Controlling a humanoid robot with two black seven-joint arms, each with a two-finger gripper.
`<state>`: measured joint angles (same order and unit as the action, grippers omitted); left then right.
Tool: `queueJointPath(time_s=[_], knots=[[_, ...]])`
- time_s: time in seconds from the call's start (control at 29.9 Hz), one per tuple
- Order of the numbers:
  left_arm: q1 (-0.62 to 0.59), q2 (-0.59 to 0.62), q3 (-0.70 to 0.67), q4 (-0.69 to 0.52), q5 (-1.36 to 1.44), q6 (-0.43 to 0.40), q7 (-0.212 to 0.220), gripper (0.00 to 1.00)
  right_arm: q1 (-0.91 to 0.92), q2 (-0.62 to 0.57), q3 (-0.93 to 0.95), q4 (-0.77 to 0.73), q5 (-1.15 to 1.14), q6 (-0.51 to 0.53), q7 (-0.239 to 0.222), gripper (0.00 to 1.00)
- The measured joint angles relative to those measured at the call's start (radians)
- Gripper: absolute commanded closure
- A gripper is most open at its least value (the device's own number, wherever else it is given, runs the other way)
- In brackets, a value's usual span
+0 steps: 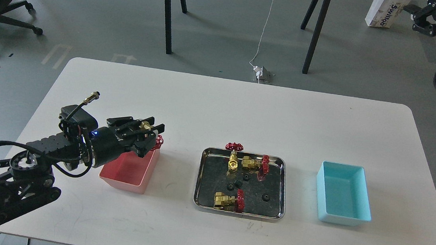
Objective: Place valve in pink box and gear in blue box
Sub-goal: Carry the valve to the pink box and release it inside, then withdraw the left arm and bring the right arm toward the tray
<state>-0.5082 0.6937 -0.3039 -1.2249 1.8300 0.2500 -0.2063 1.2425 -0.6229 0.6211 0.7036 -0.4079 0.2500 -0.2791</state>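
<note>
Now valve (152, 133) within left gripper (149, 132)

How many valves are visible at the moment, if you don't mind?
4: one held in the left gripper over the pink box, and three in the steel tray, at the back, back right and front.
</note>
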Motion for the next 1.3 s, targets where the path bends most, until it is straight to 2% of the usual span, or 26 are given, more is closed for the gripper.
queueJointPath(time_s=[0.17,0.27,0.3,0.5,0.6,0.77,0.87,0.97,1.17,1.3], knots=[[0.031,0.017,0.004,0.017,-0.021,0.027,-0.003,0.92,0.004,0.004,0.000,-0.001,0.000,0.000,0.000,0.01],[0.038,0.007,0.009,0.053,-0.023,0.038,-0.003,0.87,0.006,0.008,0.000,-0.001,0.000,0.000,0.000,0.01],[0.042,0.001,0.010,0.070,-0.023,0.043,-0.003,0.83,0.006,0.009,0.000,-0.001,0.000,0.000,0.000,0.01],[0.059,-0.050,0.011,0.161,-0.023,0.076,-0.012,0.46,0.012,0.016,0.000,0.003,0.000,0.000,0.000,0.01],[0.061,-0.062,0.011,0.186,-0.027,0.086,-0.016,0.21,0.015,0.016,0.000,0.007,0.000,0.000,0.000,0.01],[0.055,-0.082,-0.001,0.188,-0.102,0.100,-0.014,0.06,0.020,0.016,-0.001,0.015,0.000,0.003,-0.001,0.01],[0.023,-0.087,-0.025,0.184,-0.229,0.096,-0.010,0.05,0.019,0.013,-0.002,0.034,0.000,0.010,-0.001,0.01],[-0.059,-0.088,-0.087,0.186,-0.431,0.063,-0.009,0.05,0.011,0.008,-0.044,0.108,-0.048,0.038,0.002,0.02],[-0.273,-0.089,-0.211,0.253,-0.870,-0.138,-0.029,0.05,0.013,-0.009,-0.242,0.372,-0.308,0.143,0.040,0.02],[-0.443,-0.106,-0.228,0.376,-0.993,-0.244,-0.033,0.05,0.008,-0.046,-0.362,0.590,-0.495,0.225,0.043,0.02]])
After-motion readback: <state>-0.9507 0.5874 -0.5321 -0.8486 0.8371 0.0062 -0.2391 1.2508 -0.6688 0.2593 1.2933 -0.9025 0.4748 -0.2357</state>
